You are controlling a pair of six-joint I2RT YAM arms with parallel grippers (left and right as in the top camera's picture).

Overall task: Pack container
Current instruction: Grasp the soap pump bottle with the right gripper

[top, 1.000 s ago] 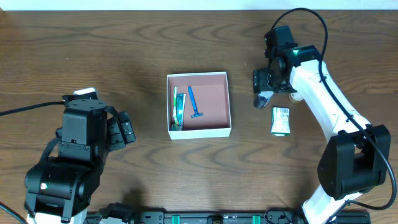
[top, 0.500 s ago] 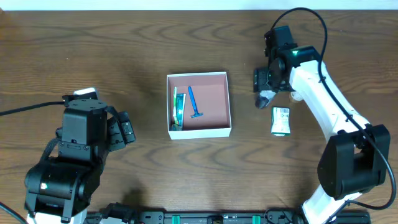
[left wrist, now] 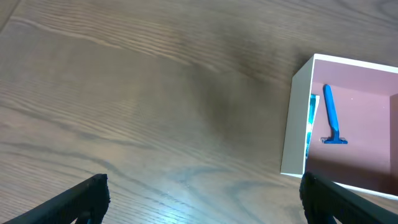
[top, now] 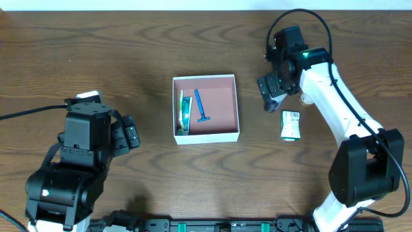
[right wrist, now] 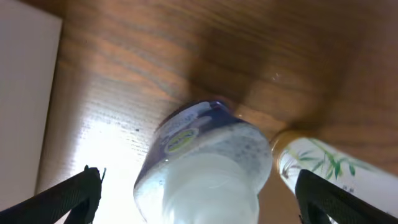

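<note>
Since a second ago the right gripper [top: 272, 96] has swung a little toward the box [top: 237, 109] and turned its wrist; the bottle [right wrist: 205, 149] beneath it has hardly shifted.

Nearest the robot's base, the left gripper [left wrist: 203, 186] hangs parked over bare table [top: 96, 51], jaws spread wide and holding nothing, well apart from the box.

Mid-table sits the box, upright and open-topped. A blue razor [top: 201, 106] lies on its pink floor, and a green-and-white item [top: 183, 109] is tucked along its left wall — too small to name. The right half of the floor is free.

Farther out, the right gripper straddles the bottle with its jaws apart. They stand as wide as the idle left pair, so I judge it open and not yet clamped, though contact at the pads is hidden.

The step in hand looks like picking up this bottle for packing. Next it would need to close squarely on the body, lift clear of the box wall, carry left and set down in the free half.

In the way — a bamboo-print bottle [right wrist: 323, 171] lies right against the target on its outer side, so a closing finger may catch or nudge it. The round body could also roll or slip.
</note>
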